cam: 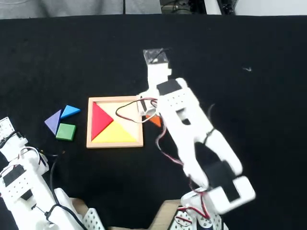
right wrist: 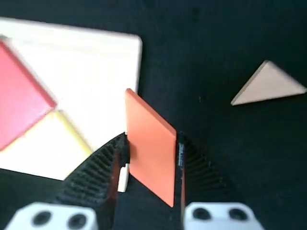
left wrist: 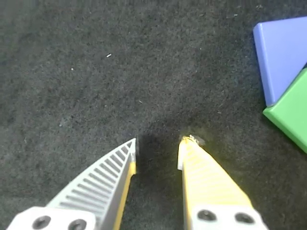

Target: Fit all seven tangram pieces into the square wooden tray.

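Where right jaws grip, orange piece, lying flat

The work surface is a table covered edge to edge in a black cloth with a fine, felt-like nap (pale lint specks dot it at close range). Beyond the far edge lie a grey band, dark equipment with cables, and a white panel. A light brown board sits at the near edge. Lighting is even, without hard shadows.
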{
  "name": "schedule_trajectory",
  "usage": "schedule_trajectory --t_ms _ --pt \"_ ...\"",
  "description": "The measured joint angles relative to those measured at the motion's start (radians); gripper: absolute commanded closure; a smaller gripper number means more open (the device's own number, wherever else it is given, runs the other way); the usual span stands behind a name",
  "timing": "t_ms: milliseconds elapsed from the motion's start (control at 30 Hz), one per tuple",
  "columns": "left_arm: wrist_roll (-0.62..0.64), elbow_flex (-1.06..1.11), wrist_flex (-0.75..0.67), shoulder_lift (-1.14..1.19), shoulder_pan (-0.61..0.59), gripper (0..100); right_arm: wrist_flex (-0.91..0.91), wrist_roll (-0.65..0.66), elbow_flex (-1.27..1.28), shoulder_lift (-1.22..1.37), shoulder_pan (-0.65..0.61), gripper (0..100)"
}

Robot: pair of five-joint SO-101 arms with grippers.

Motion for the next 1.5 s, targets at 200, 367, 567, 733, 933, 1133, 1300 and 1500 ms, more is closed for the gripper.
schedule_trajectory --t_ms 200,367,567,733,933,1133,1300,1500 --pt "0.0 0.0 0.0 0.0 0.0 84 0.0 -0.058 0.012 -0.064 -0.084 97.2" --pt "0.0 0.0 0.0 0.0 0.0 84 -0.028 -0.086 0.025 -0.064 -0.163 94.1" --pt "0.0 0.0 0.0 0.0 0.0 84 -0.086 -0.107 0.031 0.011 -0.164 94.2" --pt "0.0 0.0 0.0 0.0 0.0 84 -0.144 -0.16 0.031 0.135 -0.166 94.2" --pt "0.0 0.0 0.0 0.0 0.0 84 -0.15 -0.212 0.031 0.173 -0.166 94.2" --pt "0.0 0.0 0.0 0.0 0.0 84 -0.15 -0.222 0.031 0.173 -0.169 93.9" --pt "0.0 0.0 0.0 0.0 0.023 84 -0.15 -0.222 0.031 0.173 -0.176 89.7" --pt "0.0 0.0 0.0 0.0 0.028 84 -0.15 -0.222 0.031 0.173 -0.178 76.7"
